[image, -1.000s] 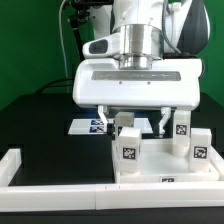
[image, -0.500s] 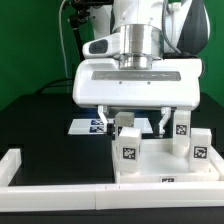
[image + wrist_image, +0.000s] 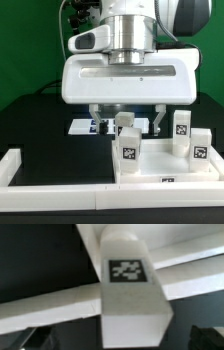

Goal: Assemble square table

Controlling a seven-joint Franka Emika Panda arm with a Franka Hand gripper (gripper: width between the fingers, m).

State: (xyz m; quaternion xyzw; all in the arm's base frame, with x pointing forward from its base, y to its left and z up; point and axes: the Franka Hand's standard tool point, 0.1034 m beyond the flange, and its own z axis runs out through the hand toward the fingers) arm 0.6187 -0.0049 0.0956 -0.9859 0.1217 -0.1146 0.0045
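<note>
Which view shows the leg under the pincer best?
The wrist view: the leg fills the frame, its tag sharp and unobstructed, with the slab behind it. The exterior view shows it almost whole, in front of another leg; contact cannot be told.

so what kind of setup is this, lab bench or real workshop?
Most likely a robotics lab bench: a black tabletop fenced by long white border rails, fiducial-tagged white plastic table legs on a white square slab, and a flat marker board behind.
</note>
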